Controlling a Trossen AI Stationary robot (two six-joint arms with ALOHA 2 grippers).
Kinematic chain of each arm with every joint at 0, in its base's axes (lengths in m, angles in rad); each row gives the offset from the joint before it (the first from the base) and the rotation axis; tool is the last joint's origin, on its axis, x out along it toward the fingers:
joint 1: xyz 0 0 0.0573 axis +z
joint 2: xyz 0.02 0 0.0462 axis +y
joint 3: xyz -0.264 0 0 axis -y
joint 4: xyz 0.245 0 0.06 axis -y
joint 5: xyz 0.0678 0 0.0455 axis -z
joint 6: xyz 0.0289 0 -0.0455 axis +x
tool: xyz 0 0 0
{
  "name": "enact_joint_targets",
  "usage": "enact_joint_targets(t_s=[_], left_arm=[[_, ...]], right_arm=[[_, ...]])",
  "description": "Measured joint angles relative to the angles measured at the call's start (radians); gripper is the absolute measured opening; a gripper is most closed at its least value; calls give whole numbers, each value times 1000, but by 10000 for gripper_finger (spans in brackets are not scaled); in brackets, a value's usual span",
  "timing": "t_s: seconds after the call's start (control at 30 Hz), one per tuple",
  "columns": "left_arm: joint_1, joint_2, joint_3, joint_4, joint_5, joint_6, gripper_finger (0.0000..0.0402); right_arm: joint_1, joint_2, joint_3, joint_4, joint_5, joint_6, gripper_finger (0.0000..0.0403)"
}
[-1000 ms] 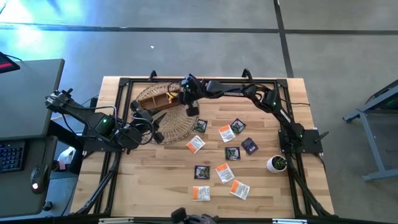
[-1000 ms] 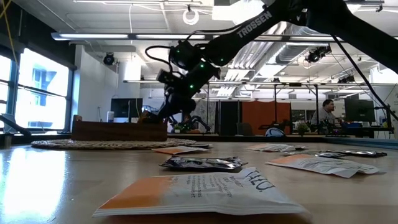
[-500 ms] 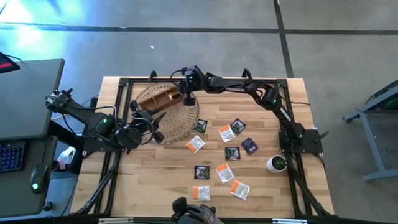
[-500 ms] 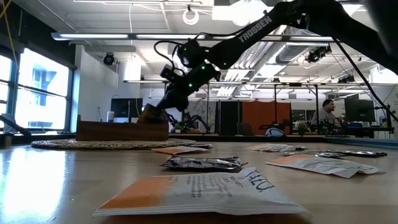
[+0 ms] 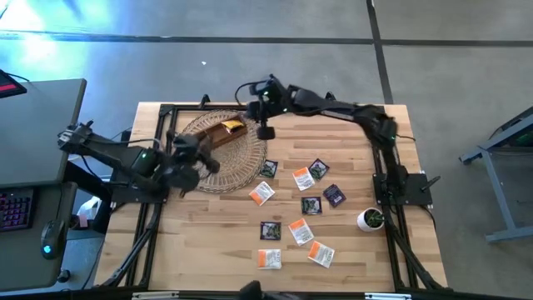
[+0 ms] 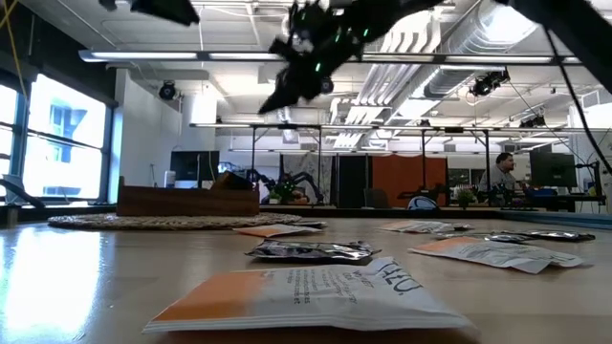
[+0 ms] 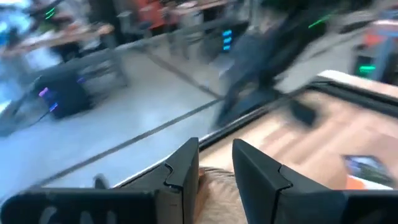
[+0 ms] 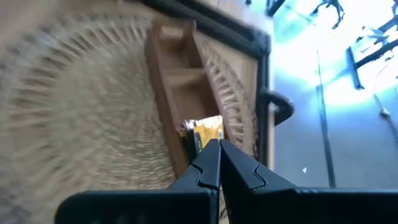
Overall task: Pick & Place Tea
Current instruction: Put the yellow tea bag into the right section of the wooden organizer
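Big wooden table [image 5: 208, 250] first, with a round woven wicker mat [image 5: 241, 154] at the far left part and a brown wooden divided box [image 5: 218, 133] sitting on it. One yellow-orange sachet [image 8: 204, 129] already lying in a compartment of that box, right under the right wrist camera.

Right gripper [image 5: 265, 132] hanging above the mat's far edge, just beside the box, fingers pressed together on nothing visible. Left gripper [image 5: 198, 155] moving over the near-left side of the mat, jaws part-way spread with a narrow gap, nothing between them as far as the left wrist view shows. That view is smeared, so not much else to get from it.

Rest of the tea [image 5: 300, 204] scattered flat on bare wood to the right of the mat and toward the near edge, orange-and-white ones and dark ones mixed, some close together. Small white pot with a plant [image 5: 371, 219] near the right arm's base.

Possible trouble, purely guessing: flat sachets on wood hard to pinch, fingertips likely to skid and shove one into a neighbour. Two close ones could come up together. Both arms crowding the box looks like a collision risk too. Also a sloppy drop could land on the divider or on the mat.
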Motion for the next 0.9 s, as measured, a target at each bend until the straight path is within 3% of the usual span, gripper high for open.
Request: enact_joint_targets(t_s=[0.17, 0.37, 0.57, 0.77, 0.9], left_arm=[[279, 24, 0, -141, 263, -133, 97], [563, 148, 1, -66, 426, 8, 97], [791, 278, 0, 166, 739, 250, 97], [944, 406, -1, 234, 839, 283, 97], [963, 490, 0, 255, 949, 283, 97]], right_arm=[[11, -198, 0, -126, 8, 6, 0], [10, -376, -82, -236, -80, 83, 0], [9, -570, -447, -80, -33, 170, 0], [19, -788, -831, 247, -33, 254, 0], [32, -908, -1025, 431, -34, 255, 0]])
